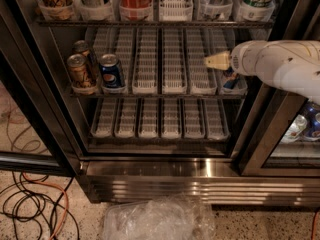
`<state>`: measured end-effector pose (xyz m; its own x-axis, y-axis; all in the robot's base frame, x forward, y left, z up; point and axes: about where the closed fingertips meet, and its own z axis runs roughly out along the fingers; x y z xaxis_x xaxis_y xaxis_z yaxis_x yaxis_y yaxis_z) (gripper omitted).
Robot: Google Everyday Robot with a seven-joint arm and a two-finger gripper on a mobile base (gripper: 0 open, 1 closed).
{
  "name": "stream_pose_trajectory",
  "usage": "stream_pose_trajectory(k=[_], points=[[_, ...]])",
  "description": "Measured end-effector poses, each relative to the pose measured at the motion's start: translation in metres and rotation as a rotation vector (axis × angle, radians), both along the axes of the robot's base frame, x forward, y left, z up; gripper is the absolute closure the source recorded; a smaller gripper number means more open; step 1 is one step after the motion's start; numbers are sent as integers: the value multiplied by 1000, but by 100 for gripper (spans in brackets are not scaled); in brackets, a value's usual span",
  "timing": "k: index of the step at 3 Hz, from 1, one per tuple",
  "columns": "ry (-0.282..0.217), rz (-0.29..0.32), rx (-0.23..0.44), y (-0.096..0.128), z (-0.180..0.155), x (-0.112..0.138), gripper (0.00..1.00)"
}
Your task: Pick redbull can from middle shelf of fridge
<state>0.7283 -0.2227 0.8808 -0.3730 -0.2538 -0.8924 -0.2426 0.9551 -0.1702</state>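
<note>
Arm (pixel 282 69) comes in from 3 o'clock, white forearm roughly level. Gripper (pixel 216 60) points toward 9 o'clock, inside the open fridge (pixel 200 170), hanging over the right-hand lanes of the middle shelf (pixel 172 74). I cannot tell whether my gripper is open or closed.

Redbull can (pixel 230 79): rightmost lane, at the 3 o'clock end of the shelf, just under my wrist and at 5 o'clock from the gripper. Only a blue-and-silver lower part shows; my wrist hides the top.

Edges and room: dark door frame (pixel 272 119) stands close at 3 o'clock of the can. Top shelf rack (pixel 150 23) runs at 12 o'clock above the gripper. 3 bare white lanes lie toward 9 o'clock, then the Pepsi can (pixel 111 70) and the gold-brown cans (pixel 80 70), well apart from the gripper.
</note>
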Motion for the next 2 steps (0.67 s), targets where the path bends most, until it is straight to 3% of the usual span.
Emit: stream_pose_trajectory(k=[2], points=[[-10,0,-29,-2,1,-3,69]])
